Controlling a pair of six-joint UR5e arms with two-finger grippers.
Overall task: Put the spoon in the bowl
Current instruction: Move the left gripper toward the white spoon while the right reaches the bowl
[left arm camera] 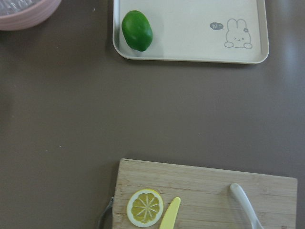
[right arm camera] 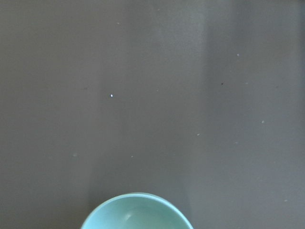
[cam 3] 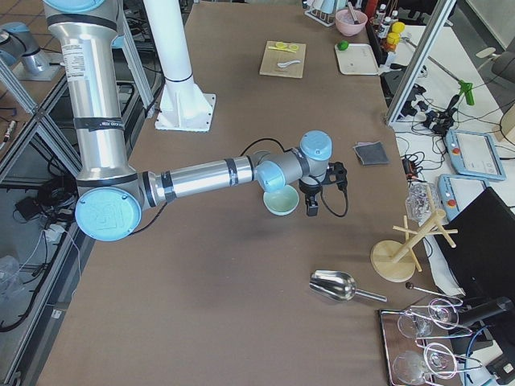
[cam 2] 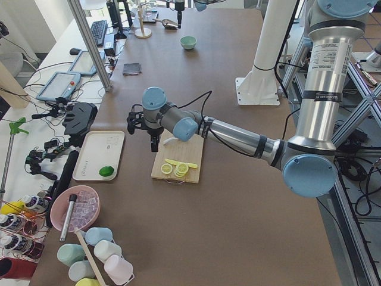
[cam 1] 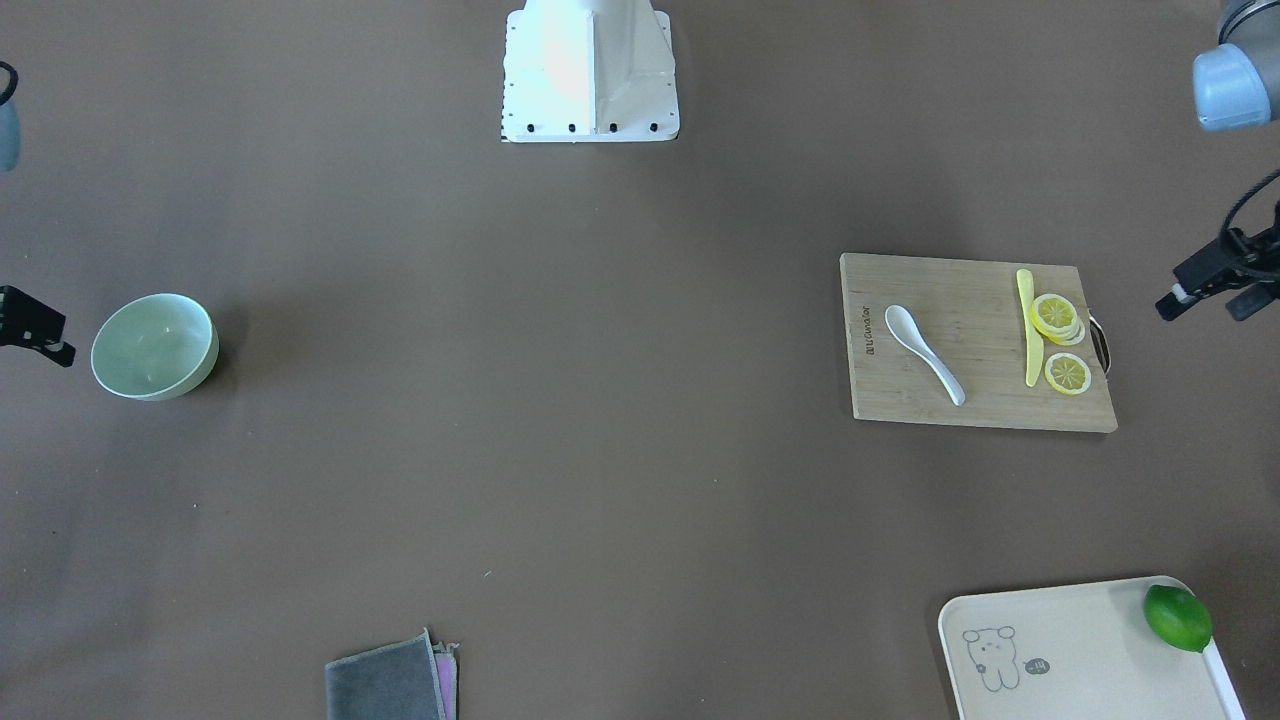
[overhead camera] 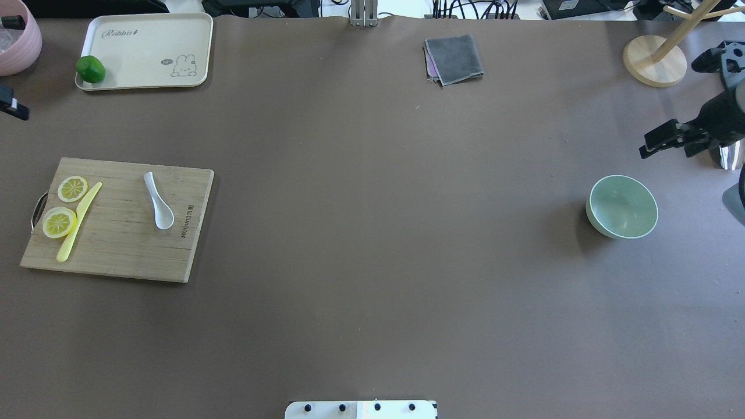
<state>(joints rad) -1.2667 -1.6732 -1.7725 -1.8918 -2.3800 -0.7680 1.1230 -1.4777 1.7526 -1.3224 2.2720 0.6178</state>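
The white spoon (cam 1: 925, 355) lies on a wooden cutting board (cam 1: 975, 400), scoop toward the robot; it also shows in the overhead view (overhead camera: 158, 201) and, handle only, in the left wrist view (left arm camera: 245, 207). The mint-green bowl (cam 1: 155, 345) stands empty at the table's other end (overhead camera: 621, 206), its rim at the bottom of the right wrist view (right arm camera: 138, 212). My left gripper (cam 1: 1200, 310) hovers open and empty beyond the board's handle side. My right gripper (overhead camera: 666, 154) is open and empty, just beyond the bowl.
On the board lie lemon slices (cam 1: 1060, 320) and a yellow knife (cam 1: 1030, 330). A cream tray (overhead camera: 145, 52) holds a lime (overhead camera: 90, 68). A grey cloth (overhead camera: 454, 58), a wooden stand (overhead camera: 655, 61) and a pink bowl (overhead camera: 17, 38) sit at the far edge.
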